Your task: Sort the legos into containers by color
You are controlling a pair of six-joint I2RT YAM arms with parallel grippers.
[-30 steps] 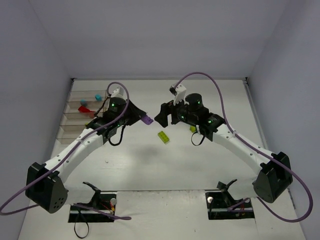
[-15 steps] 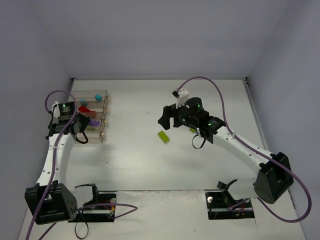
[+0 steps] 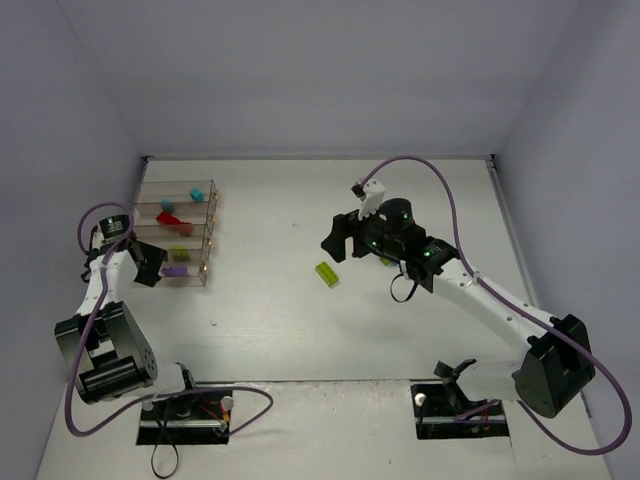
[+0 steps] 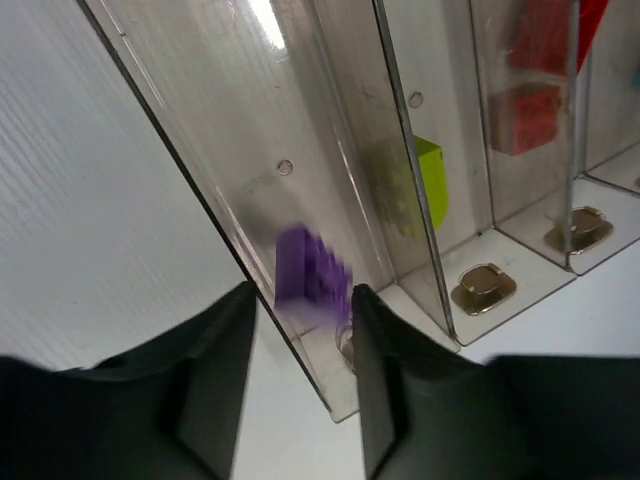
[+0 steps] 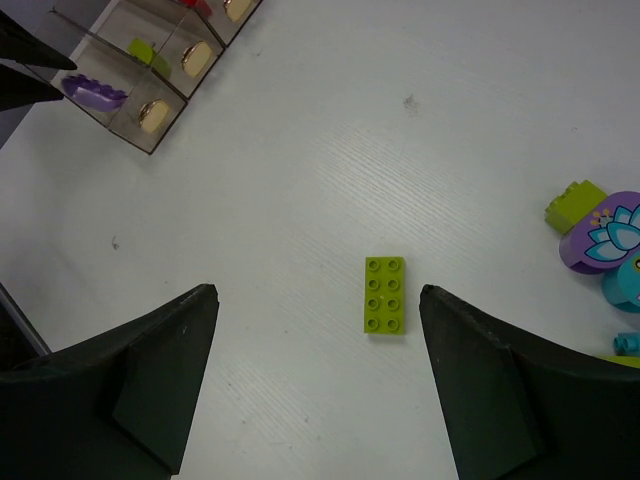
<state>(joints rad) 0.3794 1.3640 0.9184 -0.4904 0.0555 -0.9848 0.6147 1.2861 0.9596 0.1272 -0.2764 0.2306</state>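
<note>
From above, the right arm (image 3: 480, 295) covers most of a small cluster of legos beside it, and we see only a lime sliver (image 3: 385, 260) there. The right wrist view shows more of that cluster at its right edge: a small lime piece (image 5: 572, 205), a purple flower-printed piece (image 5: 603, 238) and cyan bits (image 5: 625, 285) cut off by the frame.

In the left wrist view the purple brick (image 4: 310, 268) is a blur behind the clear wall of the containers (image 4: 250, 120), and we cannot tell how it lies. It is in the end bin nearest the arms. The next bin holds a lime-green brick (image 4: 425, 180), the one after it red bricks (image 4: 525, 100), and the farthest a cyan brick (image 3: 197, 192).

The left end effector (image 4: 303, 300) hangs at that end bin with its jaws moderately parted, gripping nothing. The purple blur shows in the gap beyond the tips, and we cannot tell whether a tip touches the wall.

The right end effector (image 5: 318, 292) is spread wide above the surface (image 5: 300, 180) and is empty. A loose lime brick (image 5: 385, 294) lies flat below it, touching neither finger.
</note>
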